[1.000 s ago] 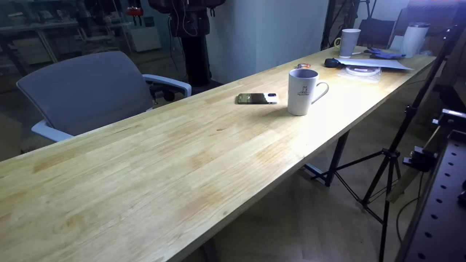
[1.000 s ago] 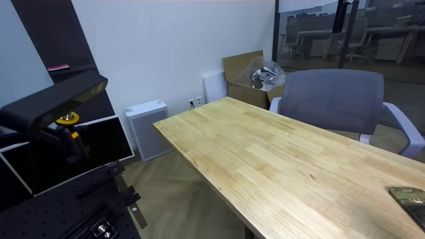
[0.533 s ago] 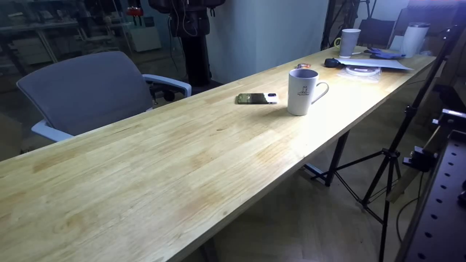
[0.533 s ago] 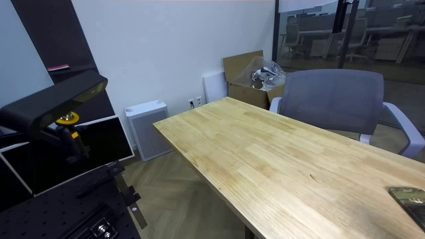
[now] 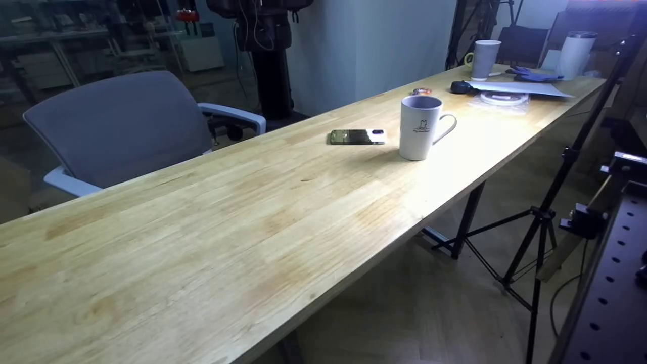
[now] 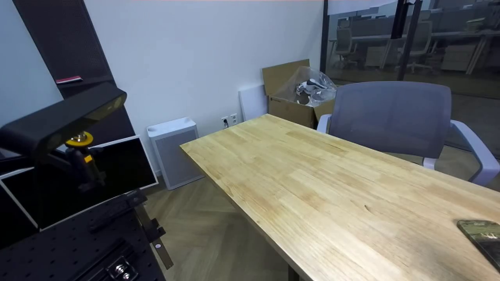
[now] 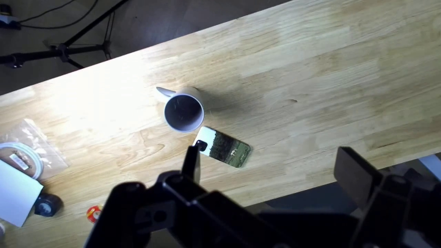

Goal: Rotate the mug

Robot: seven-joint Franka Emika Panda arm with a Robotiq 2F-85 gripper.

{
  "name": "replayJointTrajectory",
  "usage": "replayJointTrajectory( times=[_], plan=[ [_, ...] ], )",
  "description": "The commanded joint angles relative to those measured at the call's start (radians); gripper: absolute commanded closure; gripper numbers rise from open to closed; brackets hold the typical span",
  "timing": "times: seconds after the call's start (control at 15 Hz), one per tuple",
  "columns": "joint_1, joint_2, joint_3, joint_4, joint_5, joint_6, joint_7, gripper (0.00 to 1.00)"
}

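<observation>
The white mug (image 5: 414, 132) stands upright on the wooden table in an exterior view, its handle pointing right. A small dark print faces that camera. In the wrist view the mug (image 7: 184, 113) shows from above, with its dark interior open and its handle toward the upper left. My gripper (image 7: 268, 151) is open and empty, high above the table. Its fingers are wide apart at the bottom of the wrist view, and the mug lies up and left of them, outside the jaws. The gripper is not visible in the exterior views. The mug is out of view in an exterior view where the phone is cut off.
A phone (image 7: 223, 147) lies beside the mug; it also shows in both exterior views (image 5: 357, 137) (image 6: 482, 238). Another cup (image 5: 486, 59), a tumbler (image 5: 576, 55), paper (image 5: 520, 88) and a bagged ring (image 5: 503, 99) sit farther along. A chair (image 5: 121, 126) and a tripod (image 5: 543, 212) stand beside the table.
</observation>
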State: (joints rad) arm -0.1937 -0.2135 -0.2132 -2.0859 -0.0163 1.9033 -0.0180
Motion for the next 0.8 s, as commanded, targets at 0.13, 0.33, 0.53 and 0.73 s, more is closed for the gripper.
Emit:
replayJointTrajectory(
  times=[0.13,0.33,0.53,0.73],
  plan=[
    [-0.024,0.113,-0.023,0.007,-0.005,0.181,0.003,0.0],
    [-0.038,0.178,-0.031,0.018,0.001,0.249,0.007,0.0],
    [-0.041,0.185,-0.031,0.004,-0.002,0.246,-0.002,0.0],
    [-0.045,0.214,-0.032,0.009,-0.003,0.247,-0.002,0.0]
  ],
)
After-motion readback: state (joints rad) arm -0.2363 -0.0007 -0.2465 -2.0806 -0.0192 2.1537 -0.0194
